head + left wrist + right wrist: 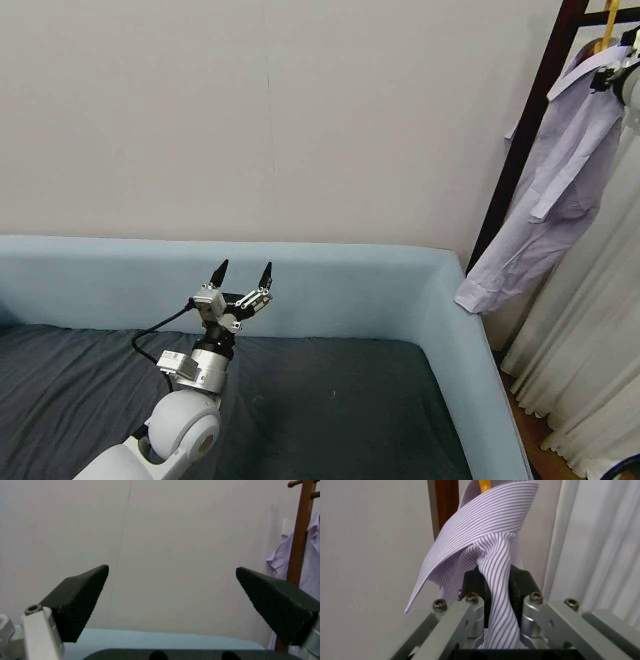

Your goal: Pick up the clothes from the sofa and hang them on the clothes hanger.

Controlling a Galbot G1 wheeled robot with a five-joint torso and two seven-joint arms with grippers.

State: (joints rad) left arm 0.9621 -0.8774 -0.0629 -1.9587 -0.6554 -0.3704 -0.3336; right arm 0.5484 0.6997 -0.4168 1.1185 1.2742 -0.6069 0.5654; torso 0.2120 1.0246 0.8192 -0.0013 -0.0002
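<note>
Pale wall, light-blue sofa (330, 285); striped shirt (560, 180) hangs on the wooden stand, beside the sofa. Fabric judged light, limp and slippery, so best held at the collar, where the right gripper (495, 587) jaws pinch it. Left gripper (243, 272) idle above sofa, jaws spread.

Pretty soft, even indoor light all round, no glare anywhere. The plain off-white wall (250, 120) looks evenly lit, the dark grey fabric sofa seat (340, 400) stays dim, and the purple-striped cotton shirt (485, 555) shades its own folds.
</note>
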